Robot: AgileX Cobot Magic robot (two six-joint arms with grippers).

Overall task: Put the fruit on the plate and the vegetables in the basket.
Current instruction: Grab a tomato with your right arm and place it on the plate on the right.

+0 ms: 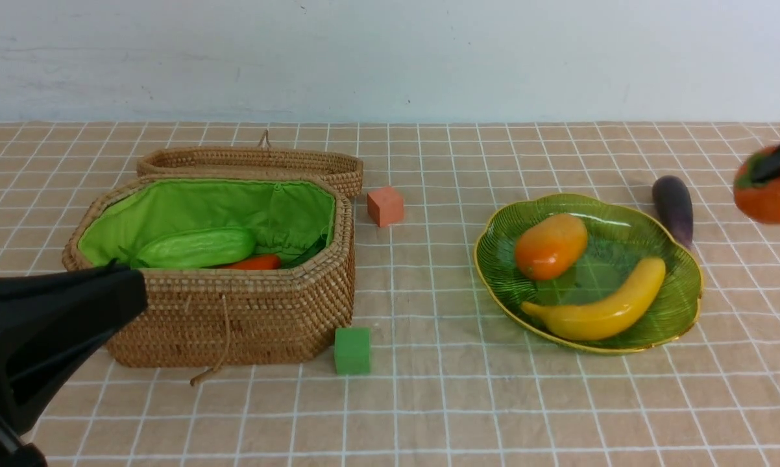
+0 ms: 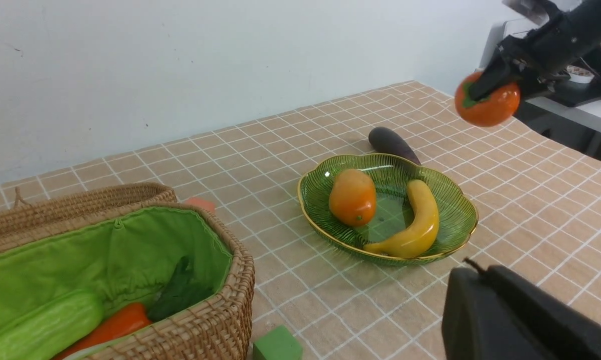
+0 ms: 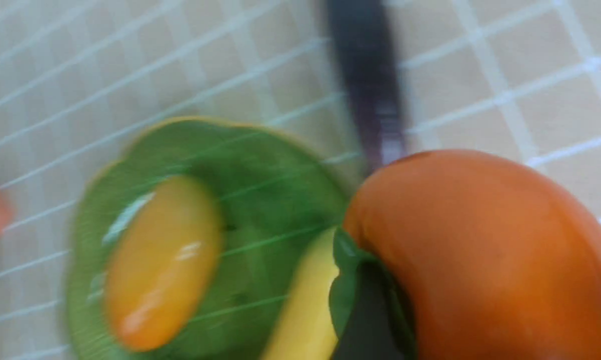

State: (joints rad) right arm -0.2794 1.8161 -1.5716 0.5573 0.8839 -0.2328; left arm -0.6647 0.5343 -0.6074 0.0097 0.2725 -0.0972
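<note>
The left wrist view and the front view show the right arm (image 2: 555, 47); its parted gripper (image 1: 767, 163) grips the persimmon (image 1: 769, 188) above the bench (image 1: 429, 415), beyond the right rim of the plate (image 1: 623, 259).

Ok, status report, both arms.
Right fingers gripping persimmon, aloft, short of the leaf-ribbed plate. Left fingers shut. Eggplant lies beside plate.

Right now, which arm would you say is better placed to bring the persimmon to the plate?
The right: its fingers already grip the persimmon, held up in the air near the plate. The left arm is over on the basket's side, farther from the plate.
</note>
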